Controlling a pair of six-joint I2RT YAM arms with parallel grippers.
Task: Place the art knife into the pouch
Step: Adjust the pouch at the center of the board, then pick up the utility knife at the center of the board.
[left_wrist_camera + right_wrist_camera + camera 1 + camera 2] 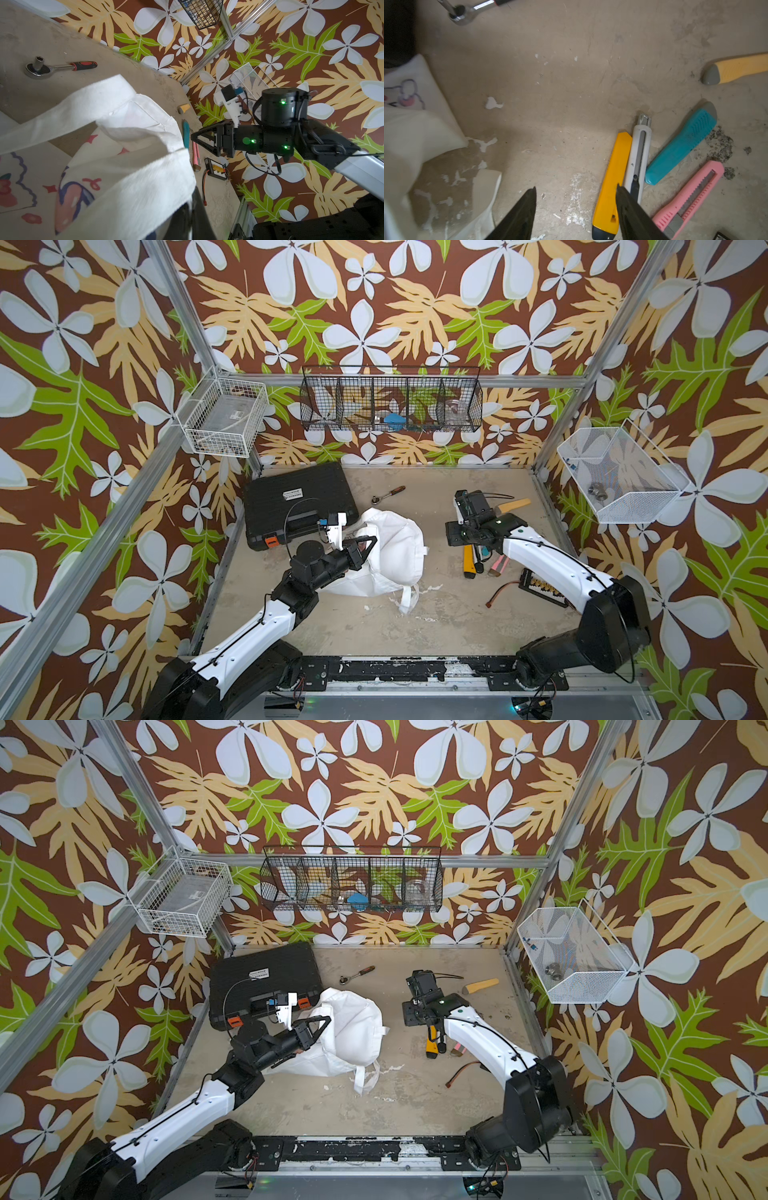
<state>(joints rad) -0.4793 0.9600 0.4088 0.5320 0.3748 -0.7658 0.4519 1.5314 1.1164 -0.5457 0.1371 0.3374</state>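
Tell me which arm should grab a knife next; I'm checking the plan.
Right. The right fingers are open just above the yellow plastic utility knife; the left fingers are shut on the white canvas tote bag.

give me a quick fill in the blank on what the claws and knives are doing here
1. The left claw is clamped on the white ____.
2. The right claw hangs ____, holding nothing.
3. The yellow knife, white knife, teal knife and pink knife make ____ knives clustered by the right claw.
Missing words: pouch; open; four.
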